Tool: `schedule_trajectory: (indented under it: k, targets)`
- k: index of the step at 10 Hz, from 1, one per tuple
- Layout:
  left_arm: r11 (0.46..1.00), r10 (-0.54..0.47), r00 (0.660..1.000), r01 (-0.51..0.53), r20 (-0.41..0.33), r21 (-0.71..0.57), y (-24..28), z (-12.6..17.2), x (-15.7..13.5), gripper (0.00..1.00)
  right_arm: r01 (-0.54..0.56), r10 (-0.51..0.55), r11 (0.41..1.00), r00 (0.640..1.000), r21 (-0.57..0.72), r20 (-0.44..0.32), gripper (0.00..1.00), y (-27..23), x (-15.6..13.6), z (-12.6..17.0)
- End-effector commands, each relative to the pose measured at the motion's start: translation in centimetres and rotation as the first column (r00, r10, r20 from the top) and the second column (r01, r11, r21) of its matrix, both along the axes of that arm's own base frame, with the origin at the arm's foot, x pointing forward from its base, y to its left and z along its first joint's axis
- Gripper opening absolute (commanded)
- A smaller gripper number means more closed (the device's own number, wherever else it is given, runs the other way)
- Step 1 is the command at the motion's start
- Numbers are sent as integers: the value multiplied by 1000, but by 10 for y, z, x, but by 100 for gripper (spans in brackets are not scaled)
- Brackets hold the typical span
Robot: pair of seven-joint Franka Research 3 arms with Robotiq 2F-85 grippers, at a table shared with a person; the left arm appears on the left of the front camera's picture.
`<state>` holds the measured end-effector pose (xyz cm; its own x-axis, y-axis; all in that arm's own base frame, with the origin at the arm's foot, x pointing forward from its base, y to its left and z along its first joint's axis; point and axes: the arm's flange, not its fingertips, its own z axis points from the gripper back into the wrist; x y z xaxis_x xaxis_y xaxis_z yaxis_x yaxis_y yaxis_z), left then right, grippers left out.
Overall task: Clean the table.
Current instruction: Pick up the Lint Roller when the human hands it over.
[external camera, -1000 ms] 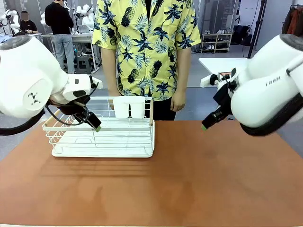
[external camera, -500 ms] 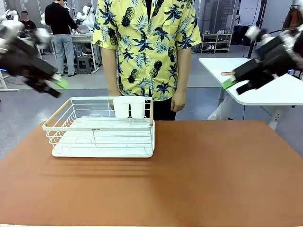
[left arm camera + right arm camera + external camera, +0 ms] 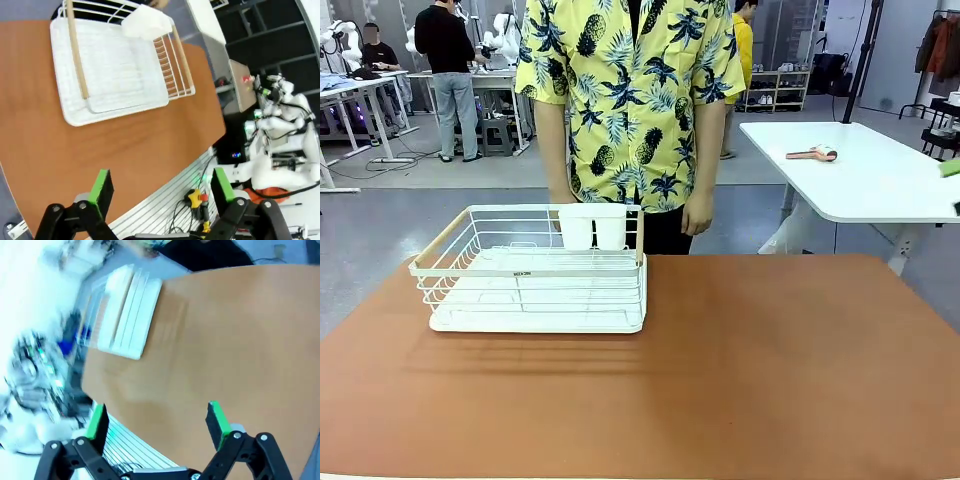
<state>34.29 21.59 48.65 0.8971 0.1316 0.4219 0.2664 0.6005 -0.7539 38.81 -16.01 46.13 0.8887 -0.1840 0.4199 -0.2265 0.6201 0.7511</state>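
Note:
The table (image 3: 740,380) has a smooth reddish-brown top. From high above it, in the left wrist view, my left gripper (image 3: 161,186) stands open with nothing between its green pads; the table (image 3: 125,145) lies far below. My right gripper (image 3: 157,421) is open and holds nothing, also well above the table (image 3: 225,340), and its view is blurred. At the front view's right edge a green pad (image 3: 949,167) pokes in.
A white wire rack (image 3: 535,275) with a white cutlery holder (image 3: 593,226) stands at the table's far left. A person in a yellow patterned shirt (image 3: 625,100) stands behind the table. A white table (image 3: 860,185) with a small tool is at the back right.
Both arms have swung up and outward from over the table, leaving the front view almost wholly. Both grippers stay open. The rack has not moved.

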Motion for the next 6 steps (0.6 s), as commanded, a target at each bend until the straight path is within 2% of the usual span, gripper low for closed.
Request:
schedule_trajectory:
  k: [1, 2, 4, 6]
  targets:
    - [990, 57, 997, -50, 48, -134, 24, 1, -8, 100, 51, -53, 990, 998, 134, 14, 100, -25, 0, -14]
    - [975, 123, 991, -112, 48, -190, 41, -8, -14, 100, 70, -77, 983, 997, 171, 29, 100, -30, -7, -15]
    - [946, 229, 967, -247, -108, -209, 58, -27, -15, 100, 98, -98, 978, 995, 186, -9, 100, -39, -8, -23]
    - [942, 260, 959, -278, -117, -187, 58, -24, -12, 100, 112, -112, 976, 994, 186, -9, 100, -36, -13, -27]
